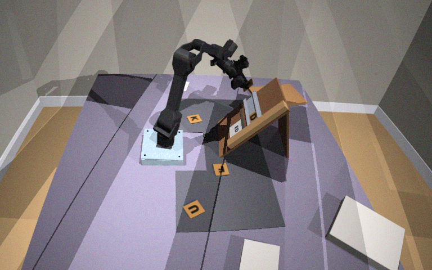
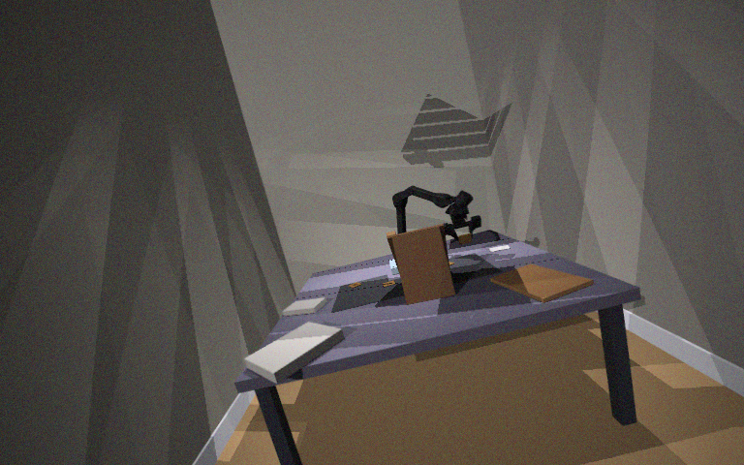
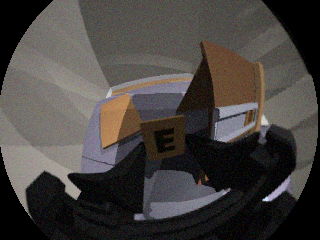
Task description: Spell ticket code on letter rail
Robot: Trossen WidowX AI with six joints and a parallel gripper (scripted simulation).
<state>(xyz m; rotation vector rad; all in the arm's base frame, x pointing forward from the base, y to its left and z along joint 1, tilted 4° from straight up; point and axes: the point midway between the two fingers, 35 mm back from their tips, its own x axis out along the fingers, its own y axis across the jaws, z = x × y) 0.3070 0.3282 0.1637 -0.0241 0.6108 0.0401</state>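
My gripper is shut on the E tile, held in the air near the upper rail end; the E looks upright in the wrist view. The tilted brown board carries the grey letter rail. The D tile sits in the rail at the end away from my gripper. The ticket visibly reads ED; part may be hidden. The K tile, F tile and U tile lie flat.
An orange slab lies behind the board. Two pale blocks lie toward the front. A dark mat lies under the F and U tiles. A white card lies at the back.
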